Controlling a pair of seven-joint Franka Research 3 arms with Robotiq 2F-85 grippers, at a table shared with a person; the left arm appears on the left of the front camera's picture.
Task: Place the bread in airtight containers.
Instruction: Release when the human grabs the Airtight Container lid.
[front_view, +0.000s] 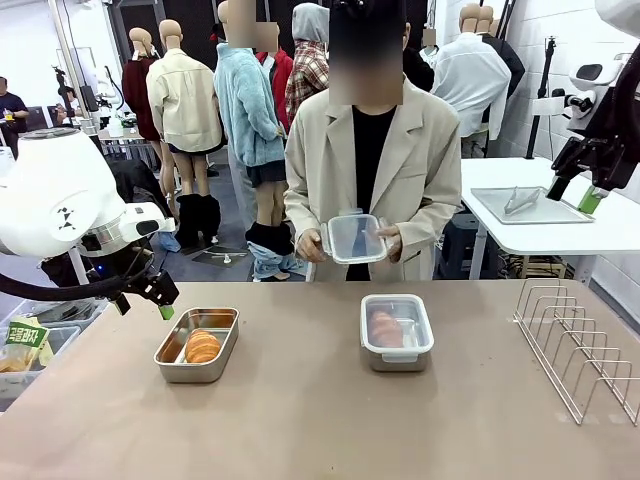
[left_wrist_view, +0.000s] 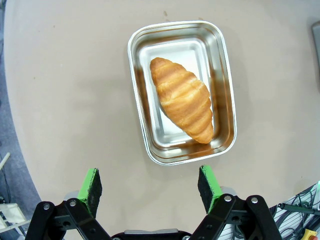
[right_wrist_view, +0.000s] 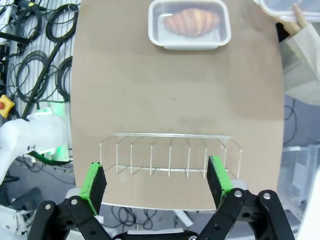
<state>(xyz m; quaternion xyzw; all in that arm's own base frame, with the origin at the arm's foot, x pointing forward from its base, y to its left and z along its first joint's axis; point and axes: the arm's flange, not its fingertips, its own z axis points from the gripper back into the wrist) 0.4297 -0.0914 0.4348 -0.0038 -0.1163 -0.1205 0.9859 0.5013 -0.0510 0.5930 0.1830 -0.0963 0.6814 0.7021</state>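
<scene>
The table (front_view: 300, 420) is closest to us, big and brown and mostly bare; on its right side stands a wire rack (front_view: 578, 345). Behind the table a person holds a clear lid (front_view: 355, 238) in both hands, fingers curled round its edges.

The left gripper (front_view: 150, 297) hangs over the table's left edge with its green pads wide apart and nothing between them; the right gripper (front_view: 580, 190) is high up on the right, spread wide and empty too.

Next come the two tins; the left tin (front_view: 198, 344) has no lid, and a roll (left_wrist_view: 182, 99) lies slanted inside it; the right tin (front_view: 397, 331) has its lid on, with another roll (right_wrist_view: 192, 21) showing through the plastic.

So both rolls are already in (that is my guess about the job); what seems left is closing the left tin. The lid would have to come down flat and square on the rim, then get pressed at the edges.

The lidded roll looks foggy through the plastic; I cannot tell if that lid is snapped tight.
</scene>
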